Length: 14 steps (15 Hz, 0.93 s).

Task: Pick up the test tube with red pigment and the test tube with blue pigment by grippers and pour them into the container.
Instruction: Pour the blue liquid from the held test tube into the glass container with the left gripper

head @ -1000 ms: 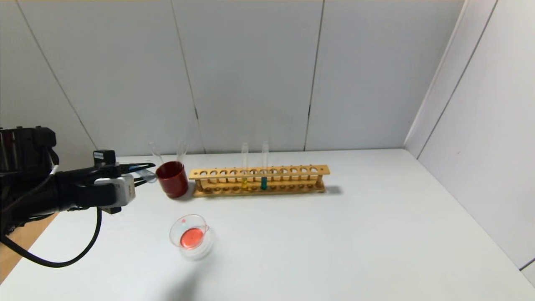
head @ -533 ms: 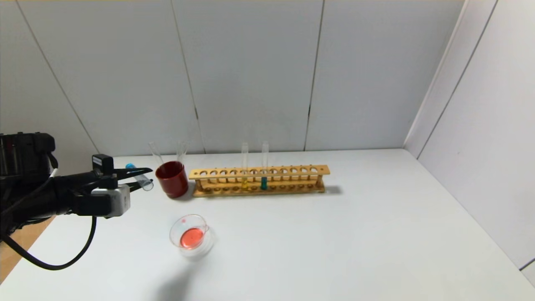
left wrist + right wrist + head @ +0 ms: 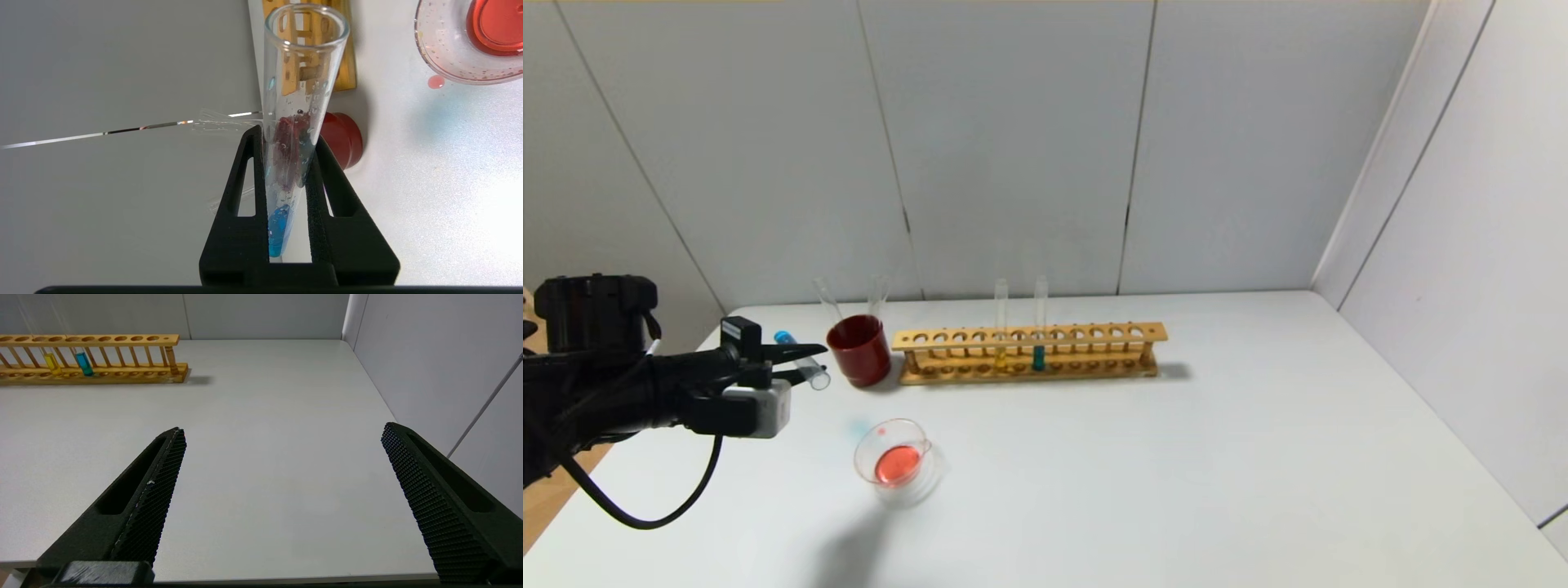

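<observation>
The left gripper (image 3: pixel 805 363), clamped on the blue-pigment test tube (image 3: pixel 800 358), has swung nearer the glass container (image 3: pixel 894 461), tube tilted; pouring looks imminent. Right gripper (image 3: pixel 282 457) gapes, idle.

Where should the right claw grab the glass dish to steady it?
Likely from above: the open right claw pinches the container by its low near wall, one finger inside, one outside, avoiding the pouring lip. The left claw holds the test tube with blue pigment.

Right tool (image 3: pixel 282 457) is outside the head view.
</observation>
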{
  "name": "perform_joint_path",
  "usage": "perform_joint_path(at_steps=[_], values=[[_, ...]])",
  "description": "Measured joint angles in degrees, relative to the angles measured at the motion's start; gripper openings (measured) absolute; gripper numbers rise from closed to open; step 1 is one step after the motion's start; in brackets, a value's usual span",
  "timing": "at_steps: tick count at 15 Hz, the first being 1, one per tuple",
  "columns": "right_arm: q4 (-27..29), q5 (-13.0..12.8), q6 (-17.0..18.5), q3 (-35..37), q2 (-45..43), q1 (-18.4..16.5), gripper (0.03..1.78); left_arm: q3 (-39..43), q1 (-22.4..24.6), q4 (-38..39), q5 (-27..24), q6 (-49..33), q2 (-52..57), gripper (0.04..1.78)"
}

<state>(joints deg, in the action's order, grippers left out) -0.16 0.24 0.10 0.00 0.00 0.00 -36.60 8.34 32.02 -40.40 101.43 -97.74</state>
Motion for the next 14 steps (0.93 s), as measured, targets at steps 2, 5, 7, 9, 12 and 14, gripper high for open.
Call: perform_joint_path(at_steps=[2,5,7,9,12,14], values=[[0.0,0.0,0.0,0.0,0.0,0.0,1.75,0.02,0.0,0.02,0.16,0.52,-0.99,0.31],[0.0,0.0,0.0,0.0,0.0,0.0,1.75,-0.04,0.0,0.02,1.49,2.12,-2.01,0.31],[0.0,-0.02,0.0,0.0,0.0,0.0,1.75,-0.04,0.0,0.02,1.79,2.22,-2.61,0.31],[0.0,0.0,0.0,0.0,0.0,0.0,1.75,-0.04,-0.16,-0.05,1.99,2.22,-3.11,0.31],[0.0,0.0,0.0,0.0,0.0,0.0,1.75,-0.04,-0.57,-0.05,2.17,2.13,-3.77,0.31],[0.0,0.0,0.0,0.0,0.0,0.0,1.75,-0.09,-0.85,-0.05,2.17,2.16,-3.99,0.31]])
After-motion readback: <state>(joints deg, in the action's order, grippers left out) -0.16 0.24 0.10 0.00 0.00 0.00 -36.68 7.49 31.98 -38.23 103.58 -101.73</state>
